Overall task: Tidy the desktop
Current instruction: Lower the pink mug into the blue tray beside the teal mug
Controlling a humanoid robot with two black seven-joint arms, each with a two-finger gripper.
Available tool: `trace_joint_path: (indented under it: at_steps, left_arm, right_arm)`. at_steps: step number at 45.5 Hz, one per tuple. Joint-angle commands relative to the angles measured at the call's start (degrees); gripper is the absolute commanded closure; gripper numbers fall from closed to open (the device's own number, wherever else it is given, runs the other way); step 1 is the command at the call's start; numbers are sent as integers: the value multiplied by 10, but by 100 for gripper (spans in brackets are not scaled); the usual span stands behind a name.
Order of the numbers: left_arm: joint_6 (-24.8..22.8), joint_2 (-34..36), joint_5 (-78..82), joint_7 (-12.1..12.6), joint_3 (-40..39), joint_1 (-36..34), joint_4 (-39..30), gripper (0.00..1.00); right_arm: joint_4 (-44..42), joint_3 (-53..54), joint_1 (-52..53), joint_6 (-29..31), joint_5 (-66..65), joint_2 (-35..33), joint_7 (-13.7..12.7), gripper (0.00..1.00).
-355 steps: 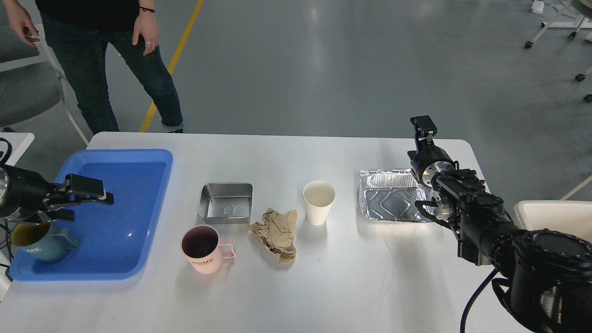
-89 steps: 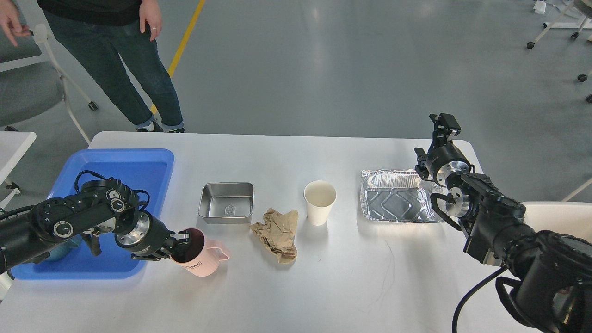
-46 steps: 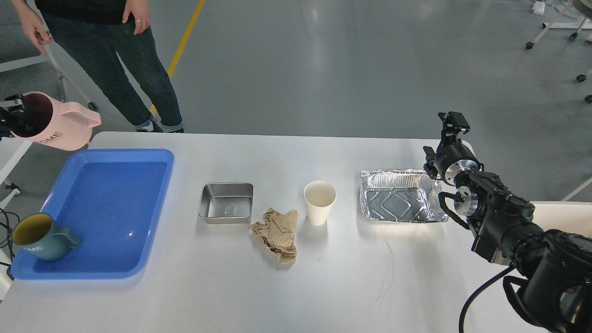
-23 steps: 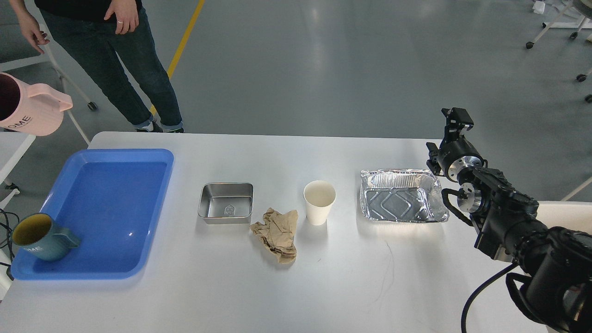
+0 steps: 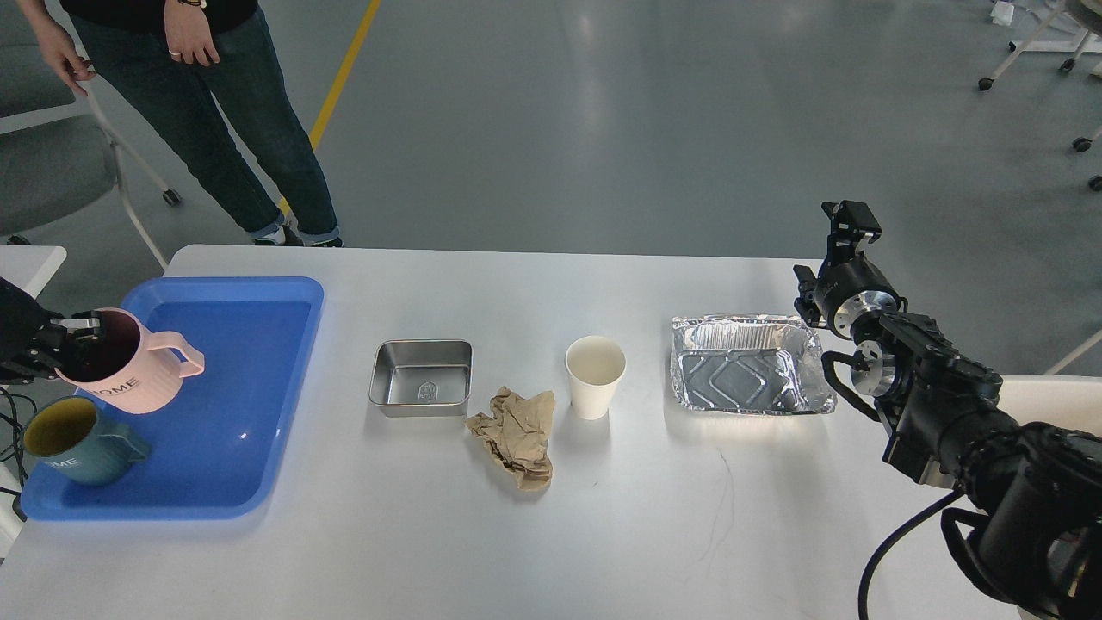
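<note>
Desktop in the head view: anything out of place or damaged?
One crumpled brown paper wad lies loose on the desktop between the steel tin and the paper cup. Nothing looks spilled or tipped.

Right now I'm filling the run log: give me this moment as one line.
left gripper: shut on pink mug over blue tray | right gripper: idle, open and empty | teal mug: in tray

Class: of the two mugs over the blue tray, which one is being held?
The pink mug, gripped at its rim by the left gripper; the teal mug stands free.
</note>
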Motion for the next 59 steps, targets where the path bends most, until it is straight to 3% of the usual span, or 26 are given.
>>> trace_joint_path:
  at_steps: [1, 14, 38, 59]
  left_arm:
    - [0, -6, 11, 0, -1, 25, 2, 100]
    - [0, -21, 13, 0, 0, 48, 4, 100]
    - [0, -106, 12, -2, 0, 65, 99, 100]
    - [77, -137, 16, -3, 1, 95, 120, 100]
  right_arm:
    - [0, 0, 0, 0, -1, 0, 0, 0]
    - [0, 0, -3, 0, -1, 0, 0, 0]
    - [0, 0, -8, 0, -1, 1, 0, 0]
    - [0, 0, -14, 0, -1, 1, 0, 0]
